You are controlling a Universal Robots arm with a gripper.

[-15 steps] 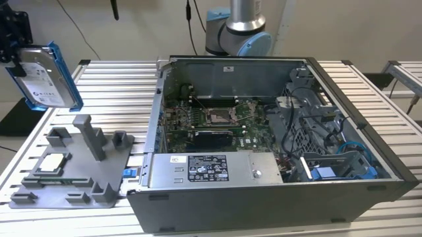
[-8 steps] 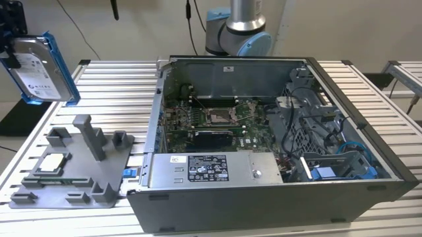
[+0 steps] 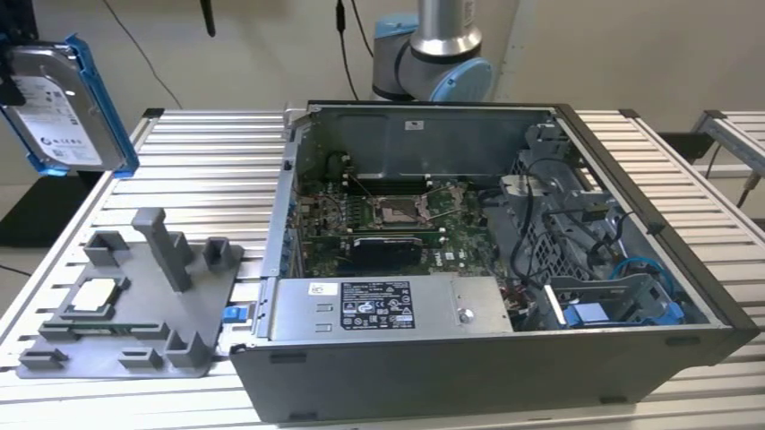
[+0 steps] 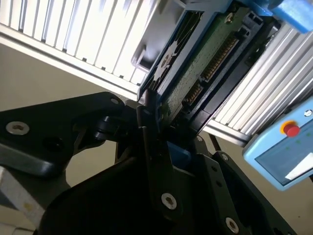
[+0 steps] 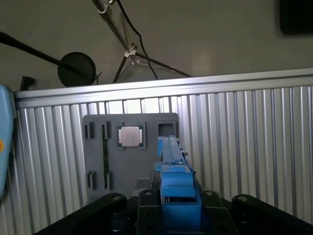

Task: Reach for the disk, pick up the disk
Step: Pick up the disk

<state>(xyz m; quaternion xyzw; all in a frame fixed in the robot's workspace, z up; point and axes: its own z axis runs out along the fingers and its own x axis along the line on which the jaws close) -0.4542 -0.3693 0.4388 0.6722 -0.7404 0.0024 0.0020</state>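
Plainly, the disk [image 3: 66, 103] is off the tabletop [image 3: 203, 161]. In the exterior view it hangs in the air at about ten o'clock from the open computer case [image 3: 478, 269], with the grey fixture tray [image 3: 132, 313] toward its six o'clock. Its label faces the camera, and its long axis is near upright, the upper end leaning toward eleven o'clock. In the second wrist view the pincer [image 4: 156, 117] is clenched on one end of the disk, black fingers [image 4: 151, 147] pressed against its faces. The drive's length runs straight out from them, so no gap is left to close. The grasp looks made and the lift done.
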